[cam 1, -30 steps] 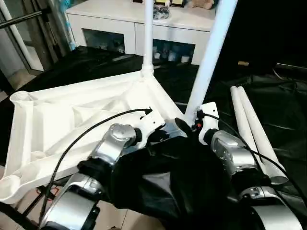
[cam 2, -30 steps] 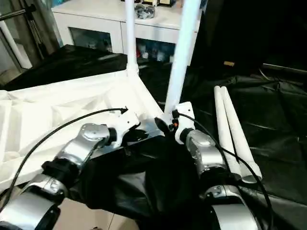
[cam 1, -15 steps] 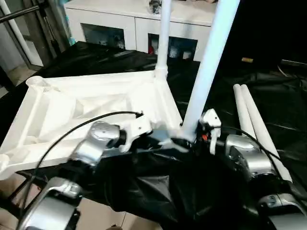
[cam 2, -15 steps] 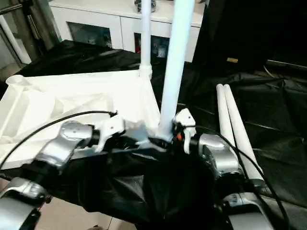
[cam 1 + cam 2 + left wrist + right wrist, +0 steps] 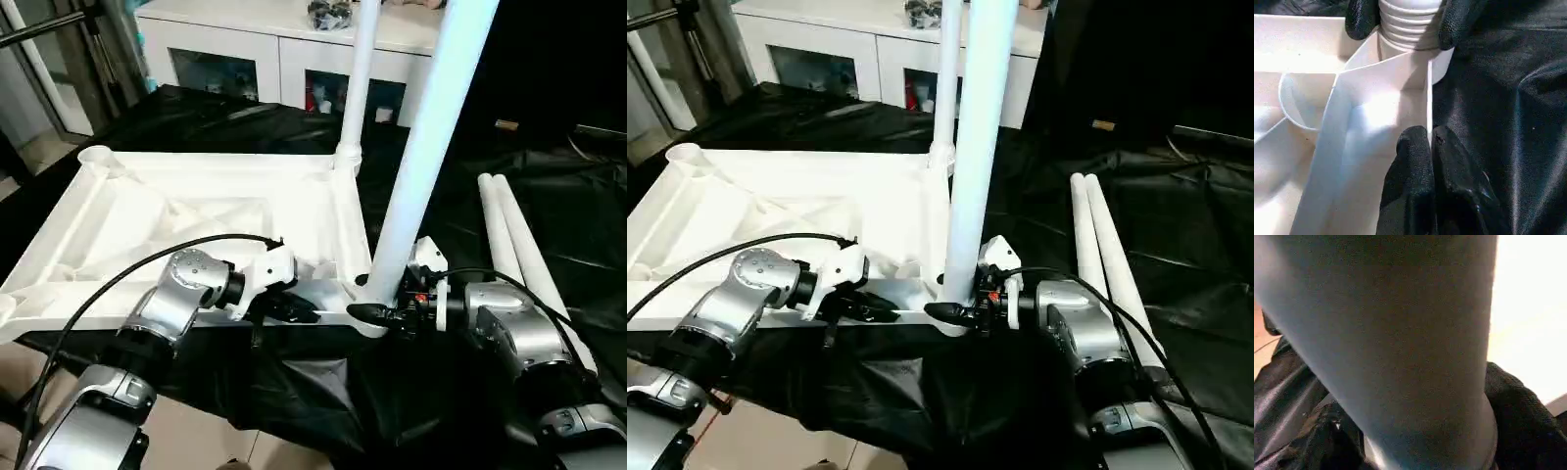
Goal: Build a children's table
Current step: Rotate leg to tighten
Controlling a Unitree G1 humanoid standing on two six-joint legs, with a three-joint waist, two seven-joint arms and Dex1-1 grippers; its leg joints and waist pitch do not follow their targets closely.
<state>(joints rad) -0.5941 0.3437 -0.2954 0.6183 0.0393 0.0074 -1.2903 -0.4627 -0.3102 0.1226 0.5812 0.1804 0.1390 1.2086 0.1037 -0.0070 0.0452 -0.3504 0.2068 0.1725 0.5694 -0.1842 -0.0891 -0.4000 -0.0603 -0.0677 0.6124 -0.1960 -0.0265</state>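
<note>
The white plastic table top [image 5: 196, 211] lies upside down on a worktop draped in shiny, wrinkly black sheeting [image 5: 578, 225], its ribbed underside facing up with round sockets at the corners. Two smooth tapered tube legs already stand in it: one in the far corner socket [image 5: 355, 88], and a near leg [image 5: 421, 166] at the near corner by the robot's right side. The wrist view shows that near leg's ridged, threaded end [image 5: 1410, 24] sitting in its socket.

The right end effector [image 5: 377, 313] has its black fingers wrapped around the base of the near leg, holding it. The left end effector [image 5: 1429, 142] is pinched tight on the thin edge wall of the table top, just beside that same corner.

Two more legs [image 5: 519, 264] lie side by side on the sheeting, off to the right. A white glass-door cabinet [image 5: 245, 59] sits behind everything, partly blocked by the upright legs.
</note>
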